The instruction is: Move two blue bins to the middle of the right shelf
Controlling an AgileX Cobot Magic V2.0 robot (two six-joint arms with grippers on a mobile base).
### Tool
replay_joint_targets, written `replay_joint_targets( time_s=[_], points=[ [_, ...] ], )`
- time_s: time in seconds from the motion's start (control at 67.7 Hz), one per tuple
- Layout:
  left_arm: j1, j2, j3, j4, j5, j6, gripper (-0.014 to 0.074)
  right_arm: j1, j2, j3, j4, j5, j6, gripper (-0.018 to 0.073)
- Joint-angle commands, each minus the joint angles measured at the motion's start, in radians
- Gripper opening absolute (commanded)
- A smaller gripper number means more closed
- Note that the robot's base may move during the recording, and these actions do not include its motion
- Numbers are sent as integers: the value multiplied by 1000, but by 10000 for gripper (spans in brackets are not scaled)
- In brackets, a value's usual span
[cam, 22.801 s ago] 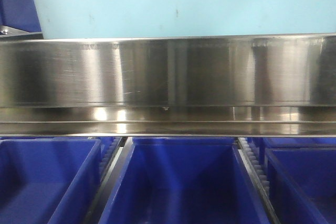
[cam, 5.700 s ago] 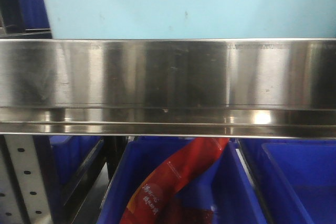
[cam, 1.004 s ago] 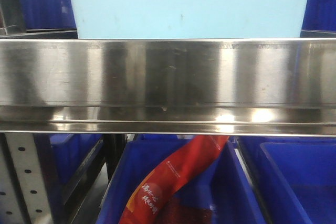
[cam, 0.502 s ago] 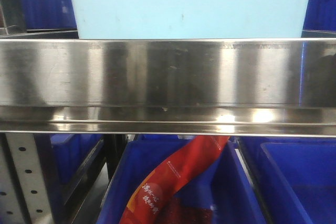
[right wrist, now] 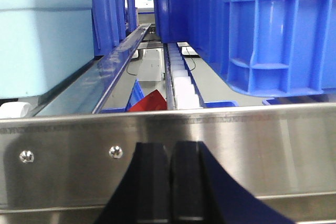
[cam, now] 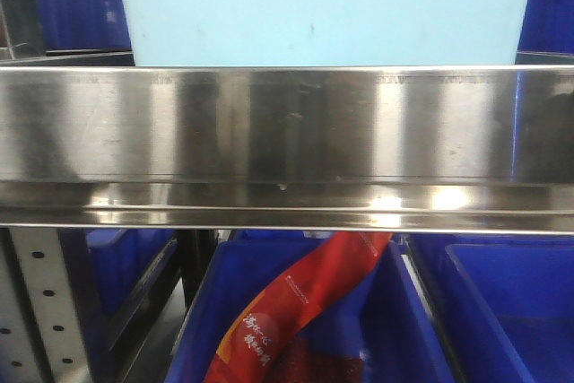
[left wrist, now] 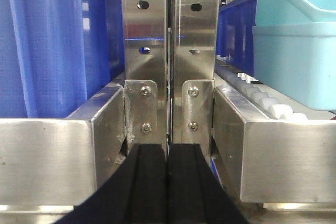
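A pale blue bin (cam: 318,8) stands on the steel shelf (cam: 287,123), right in front of the front camera. Dark blue bins flank it at the left (cam: 76,2) and the right (cam: 549,6). In the left wrist view my left gripper (left wrist: 168,153) is shut and empty. It points at the shelf's steel uprights (left wrist: 169,35), with a dark blue bin (left wrist: 47,40) to their left and the pale bin (left wrist: 296,51) to their right. My right gripper (right wrist: 170,150) is also shut and empty before the shelf rail (right wrist: 236,135). A dark blue bin (right wrist: 262,30) sits behind the rail at the right, the pale bin (right wrist: 44,40) at the left.
Below the shelf rail a dark blue bin (cam: 381,320) holds a red packet (cam: 300,307). Another dark blue bin (cam: 511,311) stands to its right. A perforated steel post (cam: 36,302) rises at the lower left. White rollers (right wrist: 181,85) run along the shelf.
The front view has shifted from a bay of empty blue bins to this one, and the pale bin now looks smaller. Nothing has moved over the last second.
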Motion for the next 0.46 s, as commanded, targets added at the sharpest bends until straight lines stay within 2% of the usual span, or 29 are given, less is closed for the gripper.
replay_joint_targets(
  time_s=[0.0, 0.443],
  points=[
    [3, -5, -1, -6, -24, 0, -111, -6, -4, 3, 2, -27, -8, -161],
    [3, -5, -1, -6, -24, 0, -111, -6, -4, 3, 2, -27, -8, -161]
  ],
)
